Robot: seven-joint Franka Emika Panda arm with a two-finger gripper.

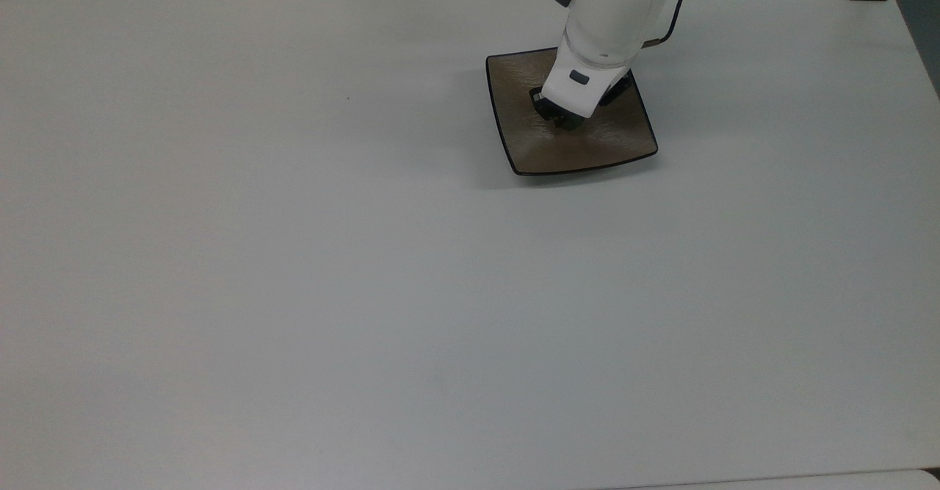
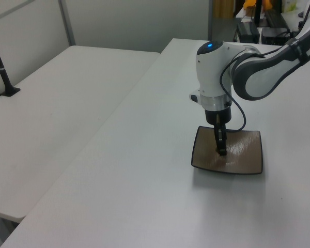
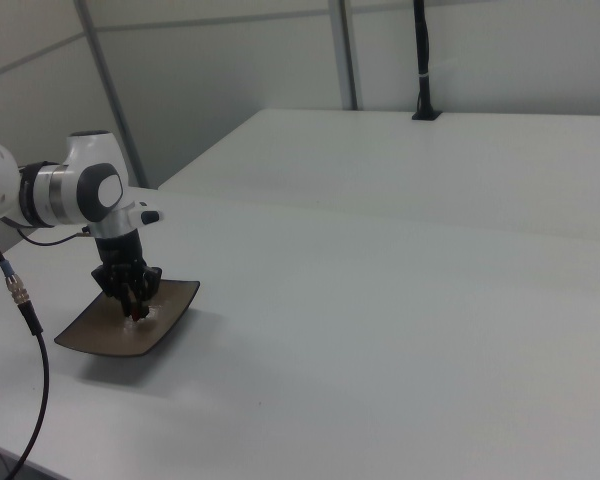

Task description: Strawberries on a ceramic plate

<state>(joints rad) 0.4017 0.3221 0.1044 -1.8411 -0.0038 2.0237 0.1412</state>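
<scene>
The ceramic plate [image 1: 617, 145] is taken as landmark; it lies flat on the white table [image 1: 294, 292]. Above its centre the gripper [image 1: 564, 120] is lowered almost to the glaze. The strawberry [image 3: 134, 305] is seen clamped between the fingertips, just over the plate's middle. The placing step is judged in hand. Next, the fingers are to be opened, then the arm raised straight up.

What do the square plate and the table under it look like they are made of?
The plate looks like glazed ceramic: a glossy brown-taupe surface with bright reflections, a faint ripple texture and a thin dark rim. The table looks like matte white laminate or painted board, flat and even with no glare; its core cannot be judged.
</scene>
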